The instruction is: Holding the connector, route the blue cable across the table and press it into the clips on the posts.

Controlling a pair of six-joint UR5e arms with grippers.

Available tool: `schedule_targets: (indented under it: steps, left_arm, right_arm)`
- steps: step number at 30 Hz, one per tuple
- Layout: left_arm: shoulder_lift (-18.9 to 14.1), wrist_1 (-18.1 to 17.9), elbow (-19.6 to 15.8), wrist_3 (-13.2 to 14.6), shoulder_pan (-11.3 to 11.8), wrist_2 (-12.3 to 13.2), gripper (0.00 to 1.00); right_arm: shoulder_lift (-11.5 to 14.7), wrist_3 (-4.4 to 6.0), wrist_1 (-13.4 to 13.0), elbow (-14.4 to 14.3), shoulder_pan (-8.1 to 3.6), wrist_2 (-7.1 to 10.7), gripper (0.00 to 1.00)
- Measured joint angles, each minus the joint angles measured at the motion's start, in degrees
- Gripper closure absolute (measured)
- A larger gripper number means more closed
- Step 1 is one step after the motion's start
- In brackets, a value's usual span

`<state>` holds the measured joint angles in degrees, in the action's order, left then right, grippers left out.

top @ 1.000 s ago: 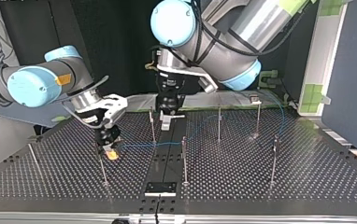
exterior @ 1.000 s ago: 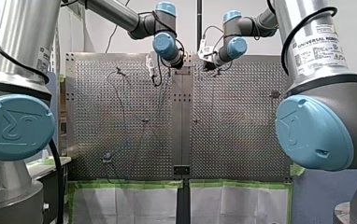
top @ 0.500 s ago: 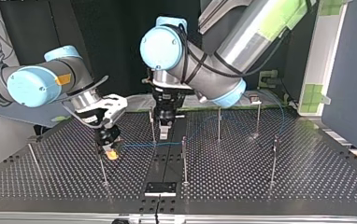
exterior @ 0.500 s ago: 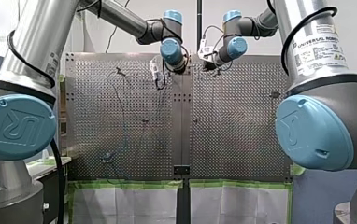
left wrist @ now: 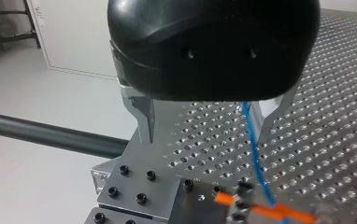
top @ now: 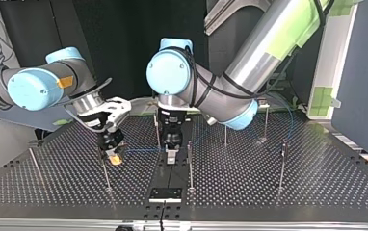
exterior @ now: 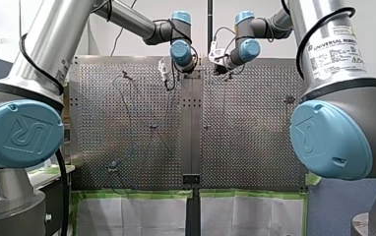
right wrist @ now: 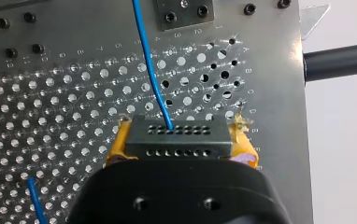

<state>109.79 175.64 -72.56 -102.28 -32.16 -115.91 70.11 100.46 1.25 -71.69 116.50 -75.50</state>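
Right claw [right wrist: 179, 145] gripping connector [right wrist: 176, 135]

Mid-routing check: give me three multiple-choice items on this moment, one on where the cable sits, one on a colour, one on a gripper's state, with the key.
1. In the left wrist view the cable runs:
A) between the fingers of the left gripper
B) outside both fingers
C) nowhere in view

2. The pads of the right gripper are:
A) green
B) white
C) yellow

3. The right gripper is:
A) open
B) shut on the connector
C) shut on nothing

Key: 1 A, the blue line passes between the two spread metal fingers. 2 C, yellow shows on either side of the connector. 3 B, the pads clamp the black connector, with the cable leaving its face.
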Motion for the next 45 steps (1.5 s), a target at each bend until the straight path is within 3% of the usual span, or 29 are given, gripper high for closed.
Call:
schedule_targets:
  steps: [10,16,18,23,27,29,30,31,33,34,35,45]
  left_arm:
    - [4.4,3.1,4.7,0.0,0.2,0.2,0.00]
    - [5.1,4.3,5.4,0.1,-0.1,-1.7,0.00]
    - [5.1,4.6,5.4,0.5,-0.3,-2.6,0.18]
    - [5.1,4.9,5.4,2.2,-0.8,-5.0,0.29]
    - [5.1,4.9,5.4,3.6,-1.2,-6.6,0.50]
    - [5.1,4.8,5.4,4.2,-1.5,-7.4,0.54]
    - [5.1,4.8,5.4,4.3,-1.6,-7.6,0.71]
    - [5.1,4.7,5.4,4.4,-1.7,-7.8,0.71]
    - [5.1,4.6,5.4,4.4,-2.0,-8.2,0.92]
    - [5.1,4.6,5.4,4.4,-2.1,-8.3,0.92]
    - [5.1,4.5,5.4,4.3,-2.2,-8.5,1.00]
    - [5.1,4.5,5.4,4.1,-3.0,-10.0,1.00]
  right_arm:
    - [0.0,-0.01,0.0,0.0,0.00,0.00,1.00]
    - [0.0,-0.05,0.0,0.0,0.00,0.00,1.00]
    - [0.0,-0.07,0.0,0.0,0.00,0.00,1.00]
    - [0.0,-0.14,0.0,0.0,0.00,0.00,1.00]
    - [0.0,-0.21,0.0,0.0,0.00,0.00,1.00]
    - [0.0,-0.23,0.0,0.0,0.00,0.00,1.00]
    - [0.0,-0.24,0.0,0.0,0.00,0.00,1.00]
    - [0.0,-0.24,0.0,0.0,0.00,0.00,1.00]
    - [0.0,-0.26,0.0,0.0,0.00,0.00,1.00]
    - [0.0,-0.28,0.0,0.0,0.00,0.00,1.00]
    - [0.0,-0.29,0.0,0.0,0.00,0.00,1.00]
    - [0.0,-0.34,0.0,0.0,0.00,0.00,1.00]
